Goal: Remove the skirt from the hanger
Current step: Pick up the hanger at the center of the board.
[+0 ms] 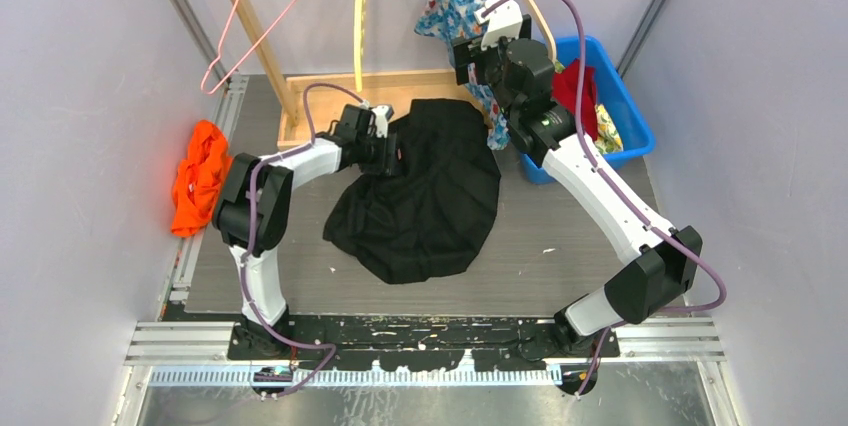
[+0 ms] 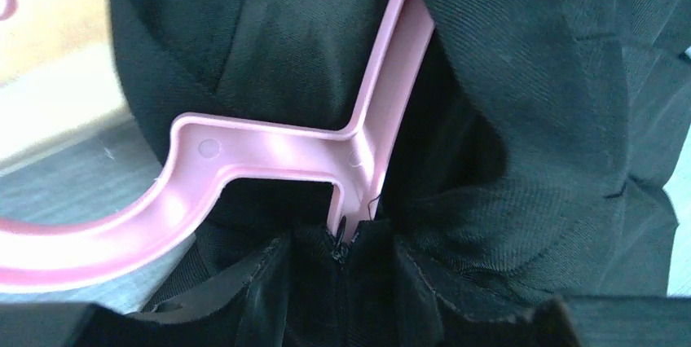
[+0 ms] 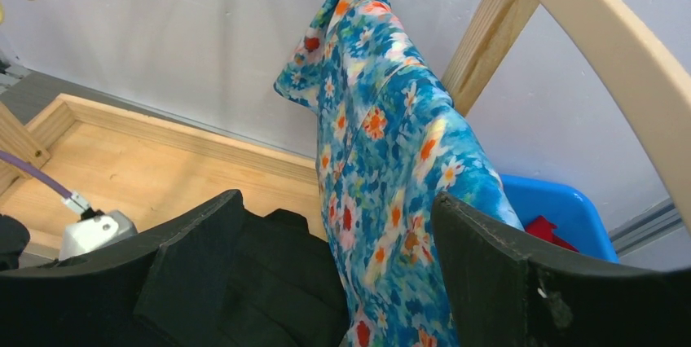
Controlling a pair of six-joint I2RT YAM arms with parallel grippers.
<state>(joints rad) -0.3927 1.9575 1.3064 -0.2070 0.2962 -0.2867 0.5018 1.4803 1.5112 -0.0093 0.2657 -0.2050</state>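
One black skirt [image 1: 425, 196] lies crumpled at the middle of the table [image 1: 560, 246]; one pink hanger [image 2: 269, 151] is inside its waistband, its bar running between the folds above the zip in the left wrist view. A second pink hanger [image 1: 265, 21] hangs on the wooden rack [image 1: 283, 96] at the upper left of the overhead view, beside one yellow hanger [image 1: 362, 6]. There are also one floral garment [image 1: 455, 1] at the top centre, one orange garment [image 1: 200, 176] at the left edge, and one blue bin [image 1: 630, 111] at the upper right, holding a red cloth [image 1: 575, 86].

The left arm is folded low, its end effector [image 1: 385, 151] at the skirt's upper left edge; its fingers sit apart at the lower corners of its own view, with skirt fabric between them; a small red mark on it is too small to read. The right arm reaches up and forward; its end effector [image 3: 334, 208] is raised, fingers spread apart and holding nothing, with the floral garment hanging just beyond them.
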